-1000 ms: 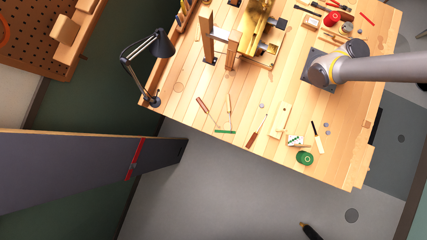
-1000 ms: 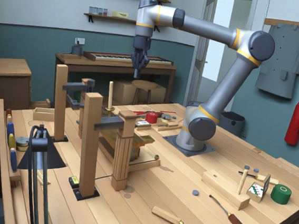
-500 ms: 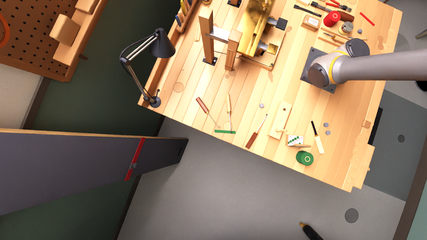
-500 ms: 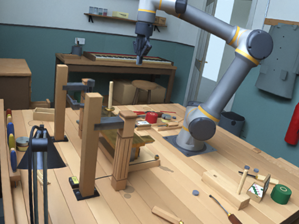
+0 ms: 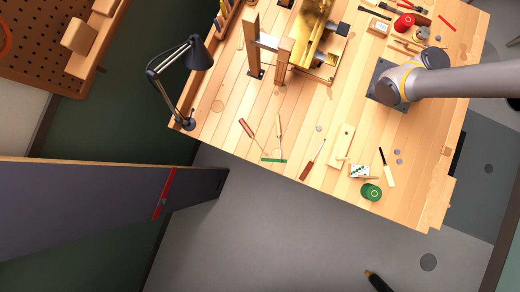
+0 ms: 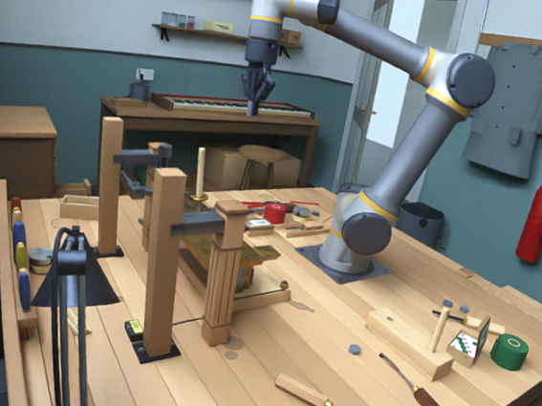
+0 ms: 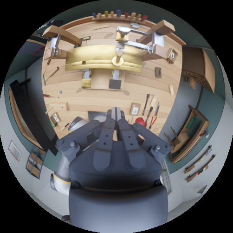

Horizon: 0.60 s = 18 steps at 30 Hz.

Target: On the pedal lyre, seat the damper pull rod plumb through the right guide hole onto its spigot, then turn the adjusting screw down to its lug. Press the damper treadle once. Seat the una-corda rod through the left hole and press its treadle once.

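Observation:
At the bench's back left the pedal lyre [image 6: 208, 244] is clamped between wooden posts, its brass top plate [image 7: 103, 58] facing up. One pale rod [image 6: 200, 171] stands upright through the plate's right guide hole [image 7: 118, 60]. A second pale rod [image 6: 439, 330] stands in a wooden block [image 6: 409, 342] near the bench's front right. Two treadles [image 7: 85, 82] [image 7: 115, 84] stick out from the lyre toward the arm's base. My gripper [image 6: 252, 112] hangs high above the lyre, pointing down. It is closed and empty.
The arm's base [image 6: 350, 258] sits mid-bench. A black desk lamp [image 6: 74, 271] stands at the front left corner. Chisels [image 6: 421, 396] [image 6: 314, 401], a green roll [image 6: 509, 351], a small card box [image 6: 466, 346] and a red spool [image 6: 274, 213] lie scattered on the benchtop.

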Available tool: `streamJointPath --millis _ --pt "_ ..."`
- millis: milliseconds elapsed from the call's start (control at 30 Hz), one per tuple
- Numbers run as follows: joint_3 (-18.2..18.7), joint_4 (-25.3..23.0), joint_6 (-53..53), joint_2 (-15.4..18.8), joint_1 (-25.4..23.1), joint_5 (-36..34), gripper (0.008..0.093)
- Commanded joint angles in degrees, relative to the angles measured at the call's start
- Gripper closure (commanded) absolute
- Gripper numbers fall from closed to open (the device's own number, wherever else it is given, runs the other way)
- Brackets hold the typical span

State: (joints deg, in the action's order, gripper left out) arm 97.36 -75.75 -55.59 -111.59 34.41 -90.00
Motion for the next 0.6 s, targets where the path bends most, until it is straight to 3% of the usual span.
streamJointPath --millis 0,233,567 --pt "-0.03 -0.02 0.00 -0.01 0.00 0.00 0.0934" --pt "-0.05 -0.02 0.00 -0.01 0.00 0.00 0.0924" --pt "-0.05 -0.01 0.00 -0.01 0.00 0.00 0.0724"
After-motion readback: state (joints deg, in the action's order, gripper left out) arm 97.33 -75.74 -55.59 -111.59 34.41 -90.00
